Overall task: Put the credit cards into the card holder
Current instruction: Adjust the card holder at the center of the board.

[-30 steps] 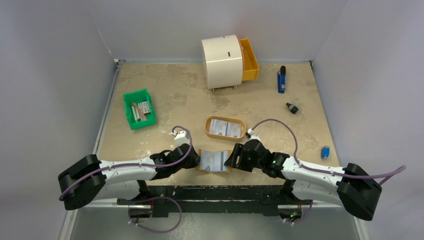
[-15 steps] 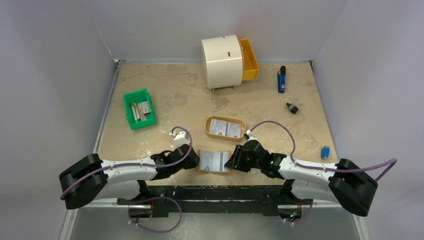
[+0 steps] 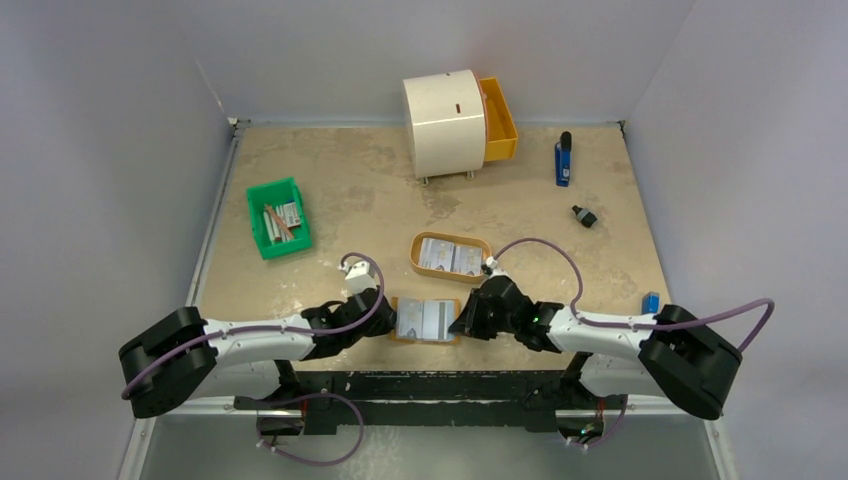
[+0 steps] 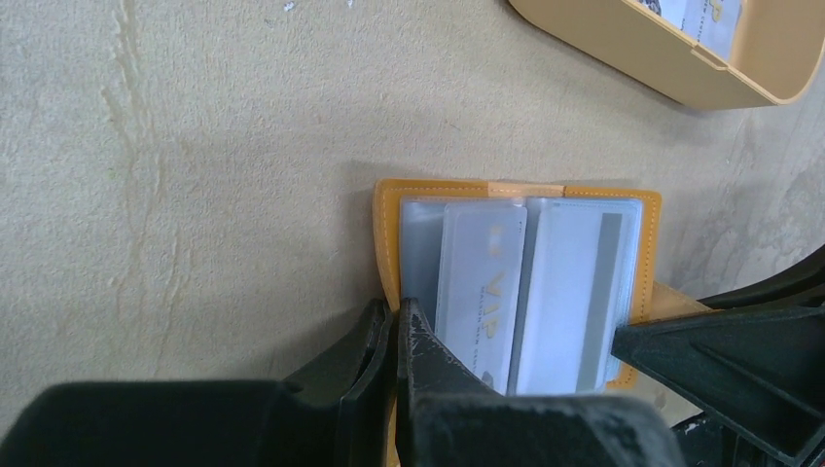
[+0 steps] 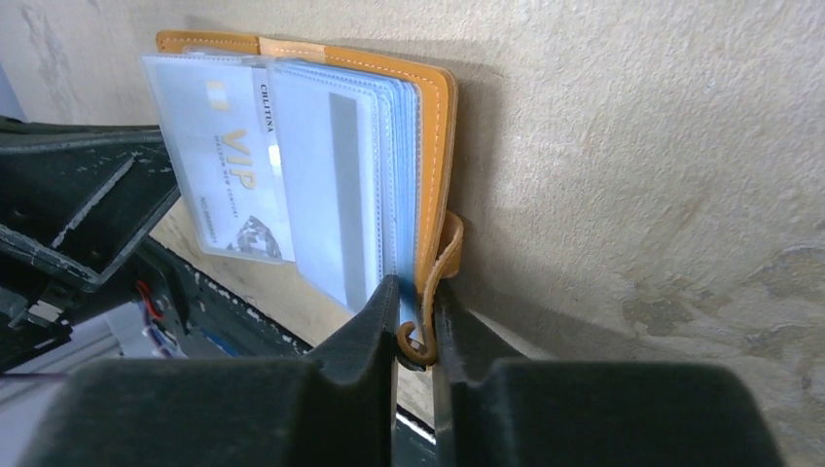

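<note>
**Both hands clamped on the open card holder at the near edge**

Near the left edge of the counter [image 3: 350, 180] sits a green bin [image 3: 259, 222] with sticks in it.

The left hand [image 4: 397, 316] comes in low from the left. Its fingers are clenched tight on the left border of the card holder [image 4: 388, 233], with a sliver of orange cover pinched between them.

The card holder lies open and flat close to the near edge, about midway along it. Clear sleeves face upward. The left sleeve holds a pale card printed "VIP" [image 4: 479, 292]. The right sleeve holds a card with a grey stripe [image 4: 574, 292].

Just behind the card holder is an oval tan tray [image 3: 414, 254], apart from it. Two more credit cards [image 3: 450, 257] lie side by side in the tray.

At the far edge, near the middle, stands a white cabinet [image 3: 443, 123] with its orange drawer [image 3: 498, 120] pulled out to the right.

The right hand [image 5: 415, 302] reaches in from the right. Its fingers are closed on the tan strap [image 5: 443, 258] that curls off the card holder's right side.

Toward the far right corner lies a blue and black object [image 3: 563, 160], with a small black object [image 3: 584, 216] nearer in. A small blue item [image 3: 651, 303] rests by the right edge.
</note>
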Motion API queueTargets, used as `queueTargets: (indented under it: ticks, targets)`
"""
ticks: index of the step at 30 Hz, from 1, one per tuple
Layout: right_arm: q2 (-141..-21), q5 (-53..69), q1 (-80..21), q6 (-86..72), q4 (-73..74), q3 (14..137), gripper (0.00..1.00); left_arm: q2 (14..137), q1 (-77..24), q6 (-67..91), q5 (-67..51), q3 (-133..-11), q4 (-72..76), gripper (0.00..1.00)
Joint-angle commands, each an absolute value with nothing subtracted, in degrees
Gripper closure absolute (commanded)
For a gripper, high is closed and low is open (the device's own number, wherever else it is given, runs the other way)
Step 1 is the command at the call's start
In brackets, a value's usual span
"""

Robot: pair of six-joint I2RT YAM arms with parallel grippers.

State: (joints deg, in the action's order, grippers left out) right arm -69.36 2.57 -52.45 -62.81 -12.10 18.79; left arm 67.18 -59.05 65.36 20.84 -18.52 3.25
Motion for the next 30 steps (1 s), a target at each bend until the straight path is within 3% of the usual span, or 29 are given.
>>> queueTargets:
  ticks: [1, 2, 6, 9, 14, 18, 30]
  targets:
    - [-67.36, 2.22, -52.82, -59.31, -12.08, 22.69, 0.9, 66.82, -59.4, 64.28, 20.95, -20.46, 0.26, 1.0]
    - [-66.38, 1.07, -52.82, -58.76, -10.34, 23.64, 0.94, 65.89, -59.34, 64.18, 21.65, -21.06, -2.67, 0.95]
    - [-64.34, -0.94, -52.82, -55.99, -3.15, 27.77, 1.0, 60.36, -59.34, 63.68, 24.49, -23.58, -10.64, 0.56]
    - [-64.44, -1.74, -52.8, -54.62, -0.14, 29.89, 1.0, 56.12, -59.33, 63.3, 25.65, -25.95, -16.68, 0.42]
    - [-66.12, -1.59, -52.81, -54.0, 1.31, 31.62, 1.0, 50.43, -59.34, 62.52, 26.13, -30.08, -22.14, 0.38]
    - [-67.31, -0.64, -52.89, -53.79, 0.27, 31.99, 1.0, 49.83, -59.33, 61.78, 22.99, -31.46, -17.41, 0.36]
    - [-65.58, -0.18, -52.84, -53.74, 2.17, 29.76, 1.0, 66.52, -59.34, 55.72, 14.09, -33.27, -1.46, 0.27]
